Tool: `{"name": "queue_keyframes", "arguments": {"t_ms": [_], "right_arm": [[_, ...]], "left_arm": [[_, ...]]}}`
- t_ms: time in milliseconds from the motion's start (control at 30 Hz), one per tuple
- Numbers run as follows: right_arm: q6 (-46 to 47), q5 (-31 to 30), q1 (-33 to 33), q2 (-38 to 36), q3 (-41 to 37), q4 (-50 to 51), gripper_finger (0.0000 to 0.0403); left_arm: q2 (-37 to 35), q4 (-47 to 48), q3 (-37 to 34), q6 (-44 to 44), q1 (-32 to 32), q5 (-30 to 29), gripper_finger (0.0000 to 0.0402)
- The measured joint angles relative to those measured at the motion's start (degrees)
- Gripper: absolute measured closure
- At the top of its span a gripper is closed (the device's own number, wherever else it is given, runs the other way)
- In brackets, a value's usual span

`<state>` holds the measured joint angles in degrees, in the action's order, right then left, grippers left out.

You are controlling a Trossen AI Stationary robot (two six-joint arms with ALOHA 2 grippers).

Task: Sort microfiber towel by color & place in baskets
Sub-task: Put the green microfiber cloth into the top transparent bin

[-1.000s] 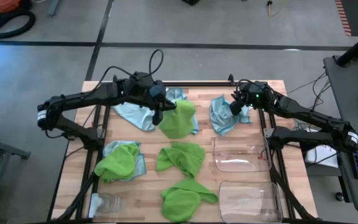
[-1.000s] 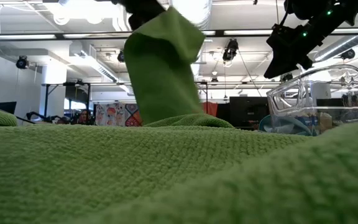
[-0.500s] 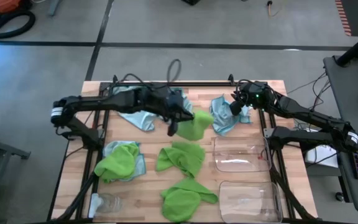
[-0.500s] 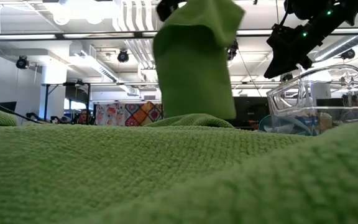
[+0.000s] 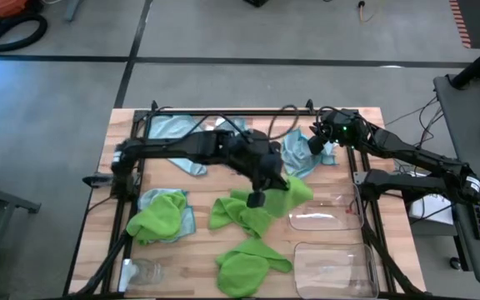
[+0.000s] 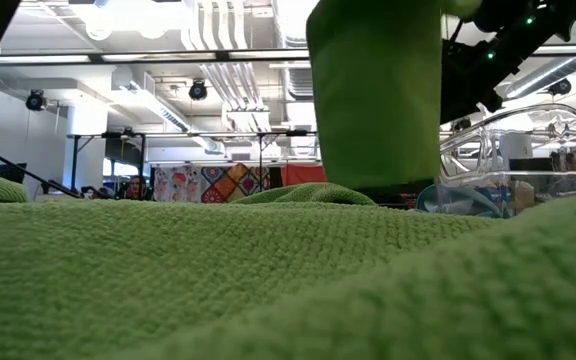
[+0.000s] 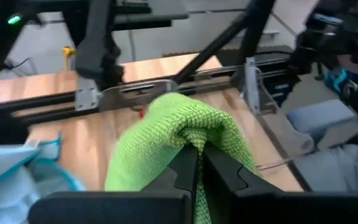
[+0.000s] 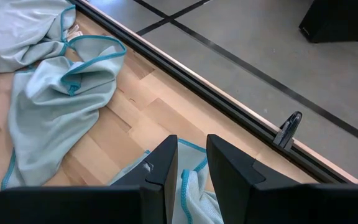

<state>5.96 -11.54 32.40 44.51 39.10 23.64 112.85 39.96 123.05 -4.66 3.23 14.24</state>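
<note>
Jaws of the left gripper (image 7: pixel 199 163) are pinched tight on a green towel (image 5: pixel 294 191), hanging over the left edge of the first basket (image 5: pixel 323 208) (more green towels (image 5: pixel 242 212) lie heaped just below and beside it). Right gripper (image 5: pixel 315 143) hovers over a blue towel (image 5: pixel 297 158) with its jaws slightly parted, apparently empty. Another blue towel (image 5: pixel 176 142) lies behind the left arm on the worktop (image 5: pixel 198 250).
</note>
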Motion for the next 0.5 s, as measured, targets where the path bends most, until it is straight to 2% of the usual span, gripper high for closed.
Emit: {"name": "queue_keyframes", "arguments": {"t_ms": [133, 267, 367, 500], "right_arm": [[-0.02, -0.02, 0.0, 0.0, 0.0, 0.04, 0.0321], [0.0, 0.05, -0.02, 0.0, 0.01, 0.05, 0.0321], [0.0, 0.06, -0.02, 0.0, -0.01, 0.11, 0.0321], [0.0, 0.03, 0.0, 0.07, -0.01, 0.05, 0.0321]], "left_arm": [[5.63, 7.66, 12.17, -1.87, 1.36, -0.13, 0.0401], [2.98, -0.23, 6.0, -2.52, 1.31, -1.85, 0.0401], [1.31, -0.83, 4.28, -4.14, 0.54, -4.46, 0.0401], [0.79, -5.93, 2.82, -6.85, 0.29, -4.79, 0.0401]]}}
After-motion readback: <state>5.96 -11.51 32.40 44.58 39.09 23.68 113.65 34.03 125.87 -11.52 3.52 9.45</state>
